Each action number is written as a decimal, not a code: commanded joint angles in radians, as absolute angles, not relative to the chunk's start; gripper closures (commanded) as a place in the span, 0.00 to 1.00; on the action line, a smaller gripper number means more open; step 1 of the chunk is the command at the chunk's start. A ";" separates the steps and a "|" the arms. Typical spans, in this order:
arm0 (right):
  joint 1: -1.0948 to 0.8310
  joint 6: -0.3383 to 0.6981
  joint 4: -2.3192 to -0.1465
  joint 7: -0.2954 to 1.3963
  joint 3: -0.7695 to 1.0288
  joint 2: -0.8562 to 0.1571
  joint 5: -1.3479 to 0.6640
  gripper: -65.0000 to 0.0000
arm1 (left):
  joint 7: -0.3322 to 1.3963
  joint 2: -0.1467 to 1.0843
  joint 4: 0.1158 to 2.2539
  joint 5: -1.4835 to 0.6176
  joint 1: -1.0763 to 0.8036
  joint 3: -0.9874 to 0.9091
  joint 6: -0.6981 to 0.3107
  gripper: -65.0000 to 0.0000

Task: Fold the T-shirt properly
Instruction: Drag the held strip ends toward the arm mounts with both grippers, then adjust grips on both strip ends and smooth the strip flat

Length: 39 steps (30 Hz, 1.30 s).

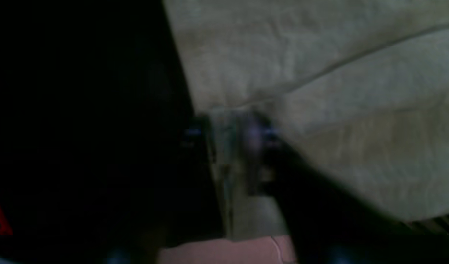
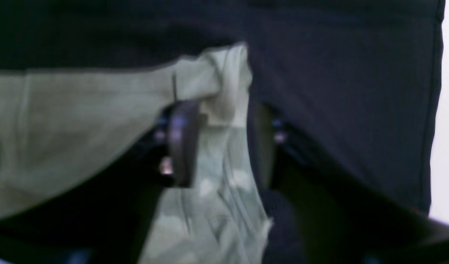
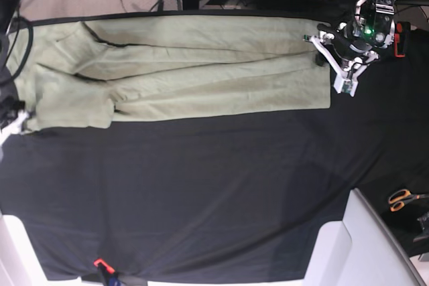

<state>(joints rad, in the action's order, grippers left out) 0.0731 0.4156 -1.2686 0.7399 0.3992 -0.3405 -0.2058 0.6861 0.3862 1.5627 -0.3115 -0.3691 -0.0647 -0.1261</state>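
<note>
The T-shirt [image 3: 201, 72] lies folded lengthwise along the tabletop's [image 3: 201, 199] twelve o'clock edge. The left pincer [image 1: 231, 132] and right pincer [image 2: 222, 139] stand parted around cloth edges, apparently releasing. Next comes regrasping for a crosswise fold.

No text, label, brand, number or sign can be read in any view; both wrist views are blurred and the base view shows no lettering
</note>
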 commanded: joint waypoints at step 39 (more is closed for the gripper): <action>0.280 0.412 -0.920 0.641 0.398 -0.400 -0.208 0.73 | 0.670 0.351 1.468 -0.309 -0.226 -0.073 -0.122 1.00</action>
<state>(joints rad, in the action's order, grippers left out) 0.2565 0.4110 -0.9073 0.6567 0.3935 -0.3775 -0.2024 0.6849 0.3359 1.4525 -0.3103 -0.2314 -0.0689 -0.1268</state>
